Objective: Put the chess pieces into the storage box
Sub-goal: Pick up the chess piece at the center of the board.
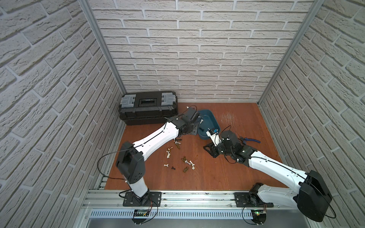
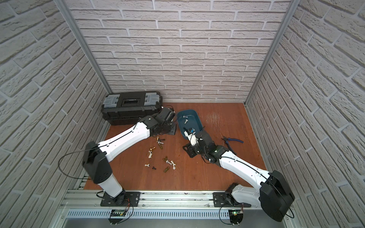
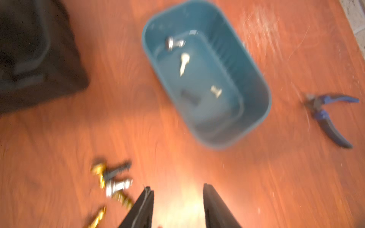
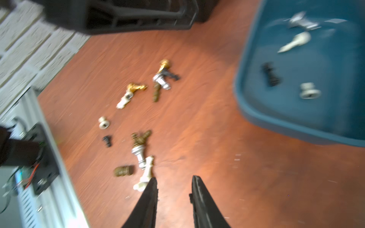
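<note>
**1. Storage box** (image 1: pixel 217 123) (image 2: pixel 200 122) (image 3: pixel 239 65) (image 4: pixel 256 116)
- Teal-blue moulded plastic tub, oblong with rounded corners, smooth low walls and an open top.
- It stands toward the back of the table, between the toolbox and the pliers.
- Four chess pieces lie loose on its floor: silver metallic (image 3: pixel 174 43), slim white (image 3: pixel 184 63), squat white (image 3: pixel 216 91) and black (image 3: pixel 189 96).

**2. Chess pieces, loose** (image 1: pixel 185 160) (image 2: pixel 167 160) (image 4: pixel 138 152)
- About a dozen small turned figures with round bases, in glossy gold, dull brass, silver, matt white and black.
- They lie toppled and scattered on the table in front of the box, between the two arms.

**3. Toolbox** (image 1: pixel 148 110) (image 2: pixel 130 110)
- Black ribbed plastic, rectangular, with two translucent grey latches and a recessed handle.
- A pale strip on the lid is too small to read.
- It sits against the brick-patterned wall (image 1: pixel 197 49).

**4. Pliers** (image 1: pixel 250 140) (image 2: pixel 233 140) (image 3: pixel 327 116)
- Blue-and-dark grips with the handles spread, lying on the right arm's side of the box.

**5. Table** (image 1: pixel 227 173) (image 2: pixel 197 173)
- Red-brown wood-grain board, scuffed pale near the box.

**6. Left gripper** (image 3: pixel 176 187)
- Black tapered fingers stand parted with only bare table between them. The wrist view is blurred.

**7. Right gripper** (image 4: pixel 174 178)
- The fingers are likewise parted and empty.
- A white piece lies just beside one fingertip.
</note>
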Robot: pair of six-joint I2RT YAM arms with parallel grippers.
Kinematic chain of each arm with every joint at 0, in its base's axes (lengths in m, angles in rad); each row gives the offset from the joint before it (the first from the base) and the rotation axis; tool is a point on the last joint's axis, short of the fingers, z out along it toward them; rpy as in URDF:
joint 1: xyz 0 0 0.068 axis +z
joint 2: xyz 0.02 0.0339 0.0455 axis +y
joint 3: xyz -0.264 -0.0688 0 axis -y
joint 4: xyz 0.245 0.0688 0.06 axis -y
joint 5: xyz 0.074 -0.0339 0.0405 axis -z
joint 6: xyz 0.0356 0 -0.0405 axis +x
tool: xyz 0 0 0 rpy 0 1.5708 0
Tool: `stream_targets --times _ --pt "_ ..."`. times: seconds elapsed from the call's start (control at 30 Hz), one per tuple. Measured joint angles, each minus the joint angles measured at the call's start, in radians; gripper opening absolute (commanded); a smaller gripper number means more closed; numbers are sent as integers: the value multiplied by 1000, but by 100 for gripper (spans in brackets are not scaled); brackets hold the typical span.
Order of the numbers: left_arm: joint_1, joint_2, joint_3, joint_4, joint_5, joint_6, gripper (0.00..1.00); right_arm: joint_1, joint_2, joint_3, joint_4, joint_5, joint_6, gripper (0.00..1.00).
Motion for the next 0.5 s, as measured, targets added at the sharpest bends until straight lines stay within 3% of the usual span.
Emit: stream_targets --times 0.23,0.37,0.5 --pt "-87 -161 -399 35 0 -162 46 182 118 11 -77 35 19 34" --pt "-95 -262 -509 45 -29 -227 46 251 183 22 -116 92 42 34" --pt "-95 -328 -523 50 -81 -261 46 285 238 40 -133 134 65 34"
